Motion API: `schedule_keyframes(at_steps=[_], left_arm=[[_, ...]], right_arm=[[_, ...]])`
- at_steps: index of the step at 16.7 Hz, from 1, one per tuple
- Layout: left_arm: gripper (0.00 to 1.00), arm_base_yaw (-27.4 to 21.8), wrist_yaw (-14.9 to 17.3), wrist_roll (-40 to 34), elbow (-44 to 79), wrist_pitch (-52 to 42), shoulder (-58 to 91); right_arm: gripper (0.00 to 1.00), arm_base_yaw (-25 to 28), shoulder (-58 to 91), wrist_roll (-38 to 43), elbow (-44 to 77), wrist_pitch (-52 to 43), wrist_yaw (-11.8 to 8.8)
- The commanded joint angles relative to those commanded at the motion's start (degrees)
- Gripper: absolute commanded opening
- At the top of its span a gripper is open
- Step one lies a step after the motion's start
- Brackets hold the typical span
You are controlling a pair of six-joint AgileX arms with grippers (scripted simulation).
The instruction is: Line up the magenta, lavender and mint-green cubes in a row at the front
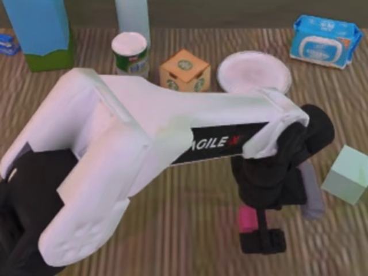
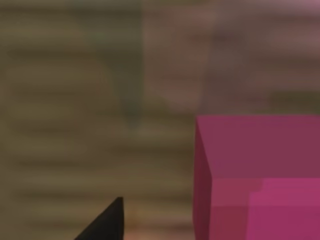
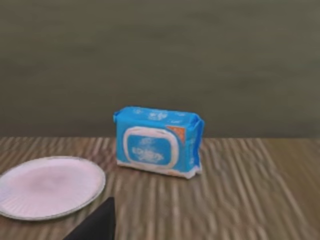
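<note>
My left arm reaches across the table to the front right, and its gripper [image 1: 261,233] hangs low over the front edge. The magenta cube [image 1: 248,219] sits on the table right beside its fingers. In the left wrist view the magenta cube [image 2: 260,175] fills one side, with a clear gap between it and the one dark fingertip [image 2: 107,222] that shows. The gripper is open. The lavender cube is hidden under the left arm. Farther right lies the mint-green cube [image 1: 345,174]. My right gripper [image 3: 150,236] is parked off the top view, open.
Along the back stand a blue and green carton [image 1: 43,34], a pale bottle [image 1: 132,16], a white can [image 1: 130,53], an orange box [image 1: 185,70], a pink plate [image 1: 254,72] and a blue wipes pack [image 1: 326,40]. The left arm's white body covers the table's middle.
</note>
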Motion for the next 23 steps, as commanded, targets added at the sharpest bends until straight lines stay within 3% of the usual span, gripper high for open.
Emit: schedule_keyframes(at_steps=[5,12,17,20,23], left_arm=[[1.0,0.11,-0.01,0.11,0.81,-1.0,-0.27],[1.0,1.28,-0.03,0.01,9.23,-12.95,-3.52],[1.0,1.15,-0.04,-0.03,9.62,-13.37,-3.6],[1.0,5.06,-0.14,-1.31,9.29,-13.16,-3.77],[1.0,13.49,-0.29,-4.24,8.47,-12.81,-4.07]], right_arm=[[1.0,0.0,0.0,0.0,0.0,0.0,0.0],[1.0,0.0,0.0,0.0,0.0,0.0,0.0],[1.0,0.0,0.0,0.0,0.0,0.0,0.0],[1.0,0.0,0.0,0.0,0.0,0.0,0.0],[1.0,0.0,0.0,0.0,0.0,0.0,0.0]])
